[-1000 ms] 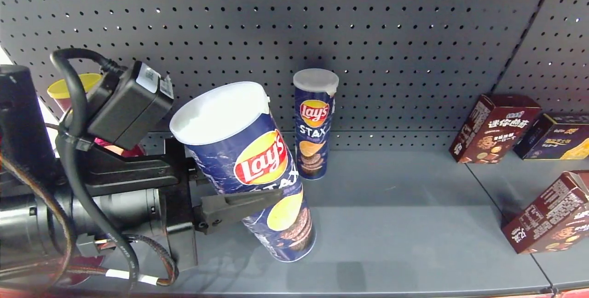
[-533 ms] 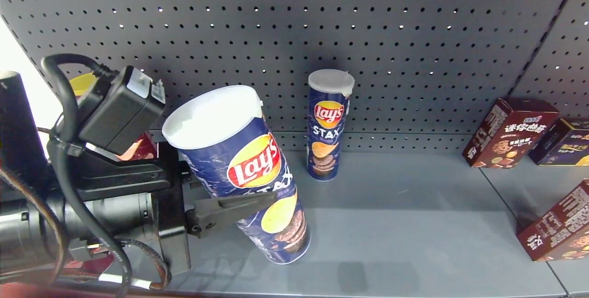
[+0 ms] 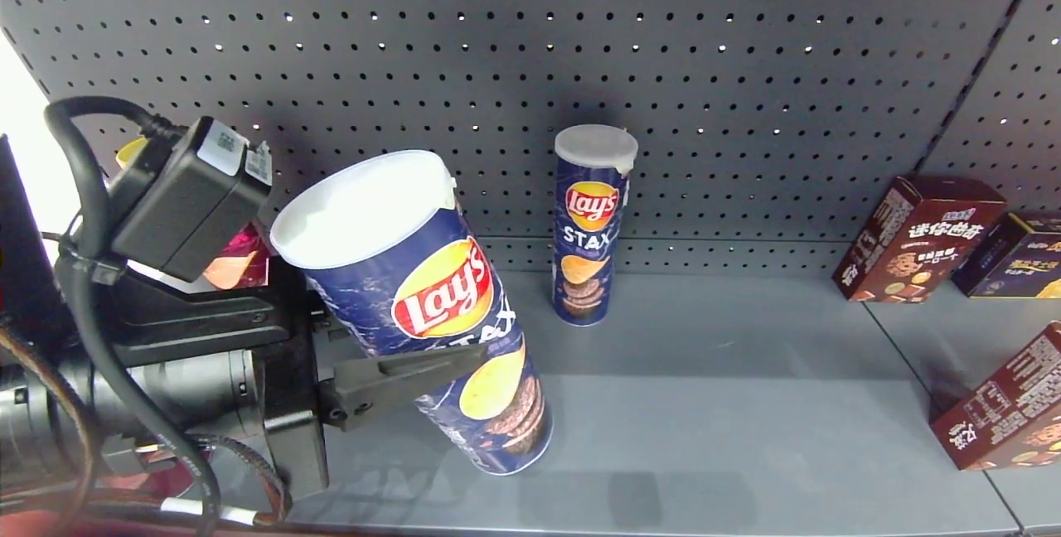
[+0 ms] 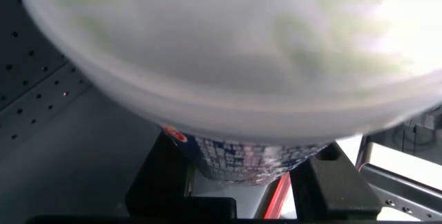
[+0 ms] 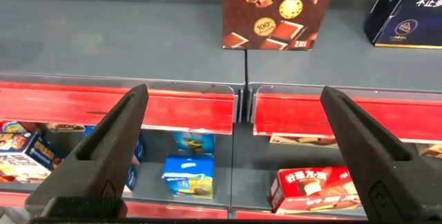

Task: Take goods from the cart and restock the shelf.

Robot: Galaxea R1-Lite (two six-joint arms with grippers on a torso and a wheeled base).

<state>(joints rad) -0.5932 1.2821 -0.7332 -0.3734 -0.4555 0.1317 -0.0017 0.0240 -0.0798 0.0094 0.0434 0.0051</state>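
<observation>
The left end effector (image 3: 452,338) pinched a tilted chip can (image 3: 414,288) low over the front of the shelf (image 3: 729,404); the right end effector (image 5: 233,92) hung spread, holding nothing.

The head view held two blue cans. One was the gripped can, leaning with its lid toward the arm and its base down at the shelf floor, though contact could not be told. The second can (image 3: 590,230) stood upright at the back, against the pegboard (image 3: 663,65), apart from the first. Three boxes sat well off to the right: two brown boxes (image 3: 908,239) (image 3: 1003,400) and one dark blue box (image 3: 1007,259). The left wrist view added the gripped can's pale lid (image 4: 228,44) seen from above, with a black finger (image 4: 155,182) on either side. The right wrist view added two red edge strips (image 5: 179,110) and a lower shelf of packets (image 5: 190,175).
</observation>
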